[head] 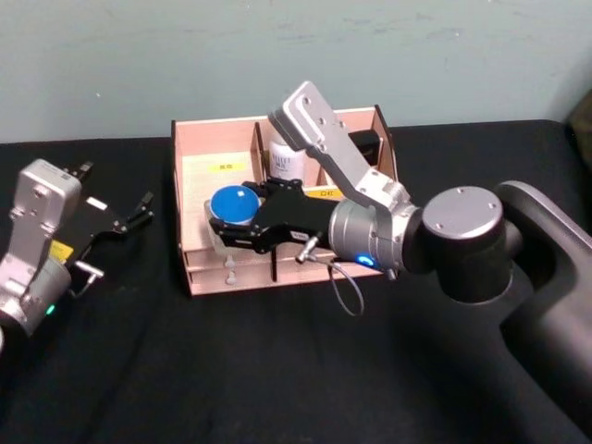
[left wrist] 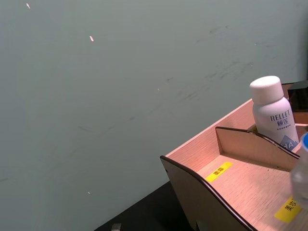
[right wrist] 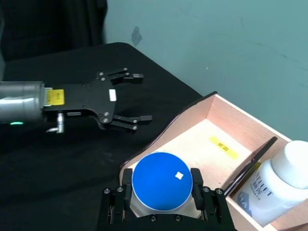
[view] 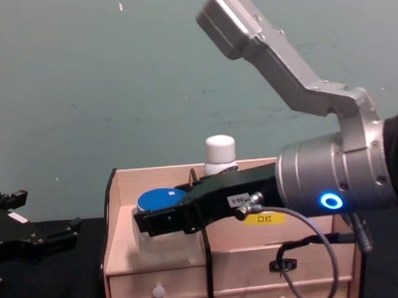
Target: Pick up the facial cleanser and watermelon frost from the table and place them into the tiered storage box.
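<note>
- A black table [head: 277, 370] stands before a pale green wall [head: 139, 55].
- The right gripper [head: 222, 225] grasps a blue-lidded jar [head: 232, 203] over the wooden storage box's [head: 199, 171] left compartment.
- A white bottle [head: 285, 159] stands inside.
- The left gripper [head: 125, 215] hovers left, fingers spread.

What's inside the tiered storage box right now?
In the tiered storage box, a white bottle stands in a rear compartment. The right end effector holds a blue-lidded jar at the front left compartment. Drawer contents are hidden.
</note>
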You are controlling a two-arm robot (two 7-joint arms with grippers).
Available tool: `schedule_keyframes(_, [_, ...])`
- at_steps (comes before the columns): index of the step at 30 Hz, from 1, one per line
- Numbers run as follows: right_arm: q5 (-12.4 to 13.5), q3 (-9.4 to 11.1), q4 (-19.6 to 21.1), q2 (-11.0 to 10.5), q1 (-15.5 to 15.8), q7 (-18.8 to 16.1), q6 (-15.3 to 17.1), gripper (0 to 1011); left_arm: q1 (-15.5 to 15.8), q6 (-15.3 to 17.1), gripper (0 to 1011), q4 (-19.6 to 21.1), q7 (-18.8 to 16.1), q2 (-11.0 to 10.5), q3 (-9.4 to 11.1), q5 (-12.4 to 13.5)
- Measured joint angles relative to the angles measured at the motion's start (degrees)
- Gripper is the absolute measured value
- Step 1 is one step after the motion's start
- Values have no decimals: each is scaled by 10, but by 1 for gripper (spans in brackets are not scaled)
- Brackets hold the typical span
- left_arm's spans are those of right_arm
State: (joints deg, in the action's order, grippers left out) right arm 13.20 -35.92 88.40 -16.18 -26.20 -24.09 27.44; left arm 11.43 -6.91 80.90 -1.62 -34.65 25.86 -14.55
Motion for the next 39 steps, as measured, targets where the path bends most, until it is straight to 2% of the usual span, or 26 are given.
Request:
schedule_keyframes(9, [-24,2,-44,31,-23,19,16,729,0,0,1009,0,0,0,0,0])
schedule_keyframes(19, [-40,9,-70,56,-31,28,20,729,0,0,1010,0,0,0,0,0])
schedule_keyframes(28, [-56,12,-76,64,-31,30,20,729,0,0,1009,0,0,0,0,0])
schedule_keyframes(38, [-55,12,-76,64,-31,30,20,732,0,0,1010,0,0,0,0,0])
schedule_keyframes(39, [-55,12,-75,64,-31,30,20,759,0,0,1010,0,0,0,0,0])
